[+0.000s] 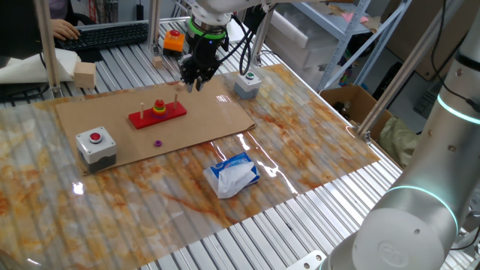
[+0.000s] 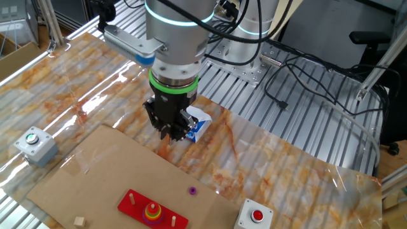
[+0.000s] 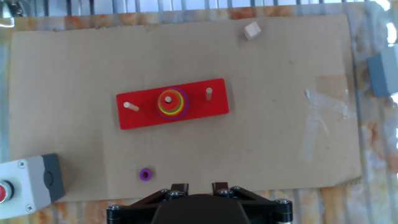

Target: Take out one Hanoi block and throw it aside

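The red peg base [image 3: 140, 118] lies on the cardboard sheet [image 3: 280, 74], with a stack of rings on its middle peg. The small red Hanoi block [image 3: 168, 99] sits on top of that stack, above yellow, green and purple rings. The stack also shows in one fixed view [image 1: 160, 107] and in the other fixed view [image 2: 152, 212]. My gripper [image 3: 199, 186] hovers high above the cardboard's edge, away from the base, with its jaws apart and nothing between them. It shows too in one fixed view [image 1: 196, 81] and in the other fixed view [image 2: 173, 135].
A tiny purple disc [image 3: 145, 175] lies loose on the cardboard near the base. A grey box with a red button [image 3: 25, 183] stands at one corner, another grey box [image 3: 382, 73] beside the far edge. A small wooden cube [image 3: 252, 30] and a tissue packet [image 1: 234, 174] lie nearby.
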Controlling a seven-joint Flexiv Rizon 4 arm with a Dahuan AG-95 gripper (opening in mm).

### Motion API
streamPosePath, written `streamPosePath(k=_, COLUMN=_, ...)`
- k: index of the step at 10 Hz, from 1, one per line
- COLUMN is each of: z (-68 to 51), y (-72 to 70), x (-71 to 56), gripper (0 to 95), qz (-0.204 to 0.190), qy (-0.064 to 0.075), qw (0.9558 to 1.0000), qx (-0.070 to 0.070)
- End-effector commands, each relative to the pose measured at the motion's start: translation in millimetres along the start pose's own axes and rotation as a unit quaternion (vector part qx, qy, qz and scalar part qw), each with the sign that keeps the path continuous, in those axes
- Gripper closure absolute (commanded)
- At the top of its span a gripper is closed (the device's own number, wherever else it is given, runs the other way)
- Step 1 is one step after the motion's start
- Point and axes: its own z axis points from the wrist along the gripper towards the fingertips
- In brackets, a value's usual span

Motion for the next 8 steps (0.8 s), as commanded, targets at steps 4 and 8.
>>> streamPosePath(k=4, z=1.5, y=10.6, x=-28.0, gripper=38.0, qz=0.01, qy=-0.003, qw=0.9999, qx=-0.006)
streamPosePath(k=8, z=9.8, y=17.7, x=-53.9, gripper=38.0, qz=0.015, qy=-0.002, qw=0.9999, qx=-0.008)
